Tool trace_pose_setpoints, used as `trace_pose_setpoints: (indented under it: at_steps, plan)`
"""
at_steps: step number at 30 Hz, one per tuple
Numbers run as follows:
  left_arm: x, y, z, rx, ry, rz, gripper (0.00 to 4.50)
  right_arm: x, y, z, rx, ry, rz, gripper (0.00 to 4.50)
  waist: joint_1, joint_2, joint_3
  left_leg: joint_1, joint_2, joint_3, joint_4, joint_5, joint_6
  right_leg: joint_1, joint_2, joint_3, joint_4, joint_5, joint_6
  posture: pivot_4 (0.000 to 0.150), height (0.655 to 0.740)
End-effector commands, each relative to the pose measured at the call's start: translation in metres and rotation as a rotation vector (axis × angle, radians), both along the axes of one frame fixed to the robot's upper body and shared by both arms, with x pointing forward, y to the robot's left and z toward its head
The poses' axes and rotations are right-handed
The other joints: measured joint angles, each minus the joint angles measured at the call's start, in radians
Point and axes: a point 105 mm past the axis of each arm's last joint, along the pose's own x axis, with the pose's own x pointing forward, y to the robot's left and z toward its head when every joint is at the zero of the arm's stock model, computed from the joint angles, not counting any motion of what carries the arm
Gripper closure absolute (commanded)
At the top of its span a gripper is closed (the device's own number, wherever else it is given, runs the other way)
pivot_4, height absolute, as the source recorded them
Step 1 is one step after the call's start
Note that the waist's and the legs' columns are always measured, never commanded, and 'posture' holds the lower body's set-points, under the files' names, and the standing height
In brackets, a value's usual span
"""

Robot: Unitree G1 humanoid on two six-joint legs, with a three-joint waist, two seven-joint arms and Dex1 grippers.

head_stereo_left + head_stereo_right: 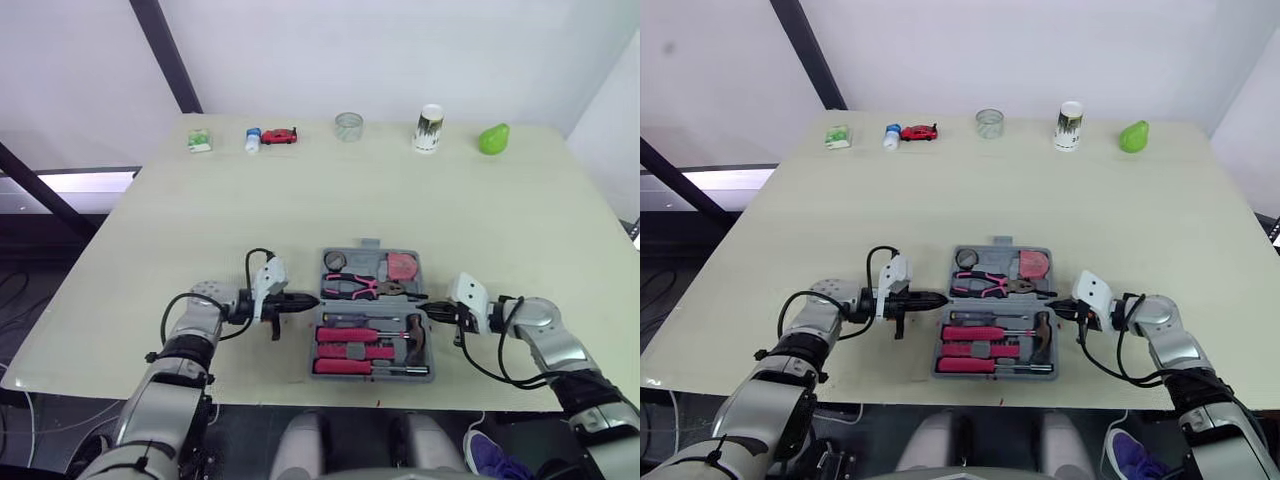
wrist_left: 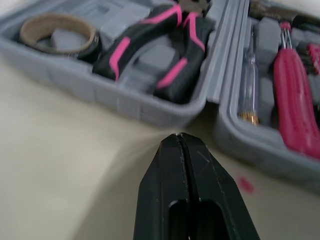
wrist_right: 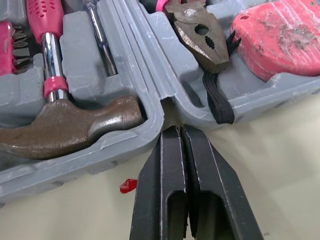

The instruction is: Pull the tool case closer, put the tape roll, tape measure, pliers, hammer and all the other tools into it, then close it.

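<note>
Case [image 1: 371, 379] open flat near table [image 1: 300, 200] front edge; pliers [image 1: 352, 288] and hammer [image 1: 415, 335] inside. Left gripper [image 1: 312, 299] fingers together, tip at left hinge end. Right gripper [image 1: 425, 309] likewise, at right hinge end.

The left arm [image 1: 178, 365] and the right arm [image 1: 565, 355] wear silver-grey shells, rounded at the joints, with black rings between the segments. Each wrist carries a small white boxy part: the left camera housing [image 1: 268, 283] and the right camera housing [image 1: 467, 294]. A thin black left cable [image 1: 252, 258] arches over the left wrist, and a longer right cable [image 1: 482, 362] loops beneath the right wrist. The left gripper [image 1: 311, 300] and the right gripper [image 1: 430, 309] are matte black. Close up, the left fingers [image 2: 162, 195] are flat wedges tapering to a blunt tip. They meet along a thin seam, and each has a recessed slot near its base. The right fingers [image 3: 161, 185] are alike and show fine scratches.
</note>
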Motion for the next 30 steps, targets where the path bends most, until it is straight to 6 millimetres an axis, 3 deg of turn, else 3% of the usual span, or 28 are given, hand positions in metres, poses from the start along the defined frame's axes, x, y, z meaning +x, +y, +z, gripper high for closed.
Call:
trace_pose_setpoints:
  at_steps: [1,13,30]
  plan:
    - [0.005,-0.003,0.005,0.005,-0.014,-0.014,4.5,0.003,0.006,0.009,0.016,-0.044,0.027,4.43,-0.002,0.0,0.0,0.0,0.0,0.0,0.0,0.0,0.0,0.0,0.0,0.0,0.0,0.0,0.0,0.15,0.74]
    - [-0.001,-0.024,0.008,-0.006,0.021,-0.117,4.5,0.003,0.009,0.01,0.023,-0.052,0.023,4.43,-0.002,0.0,0.0,0.0,0.0,0.0,0.0,0.0,0.0,0.0,0.0,0.0,0.0,0.0,0.0,0.15,0.74]
    - [-0.017,-0.022,0.01,0.03,0.057,-0.166,4.5,-0.008,0.011,0.009,0.032,0.005,0.079,4.43,-0.002,0.0,0.0,0.0,0.0,-0.002,0.0,0.0,0.0,0.0,0.0,0.0,0.0,0.0,0.0,0.15,0.74]
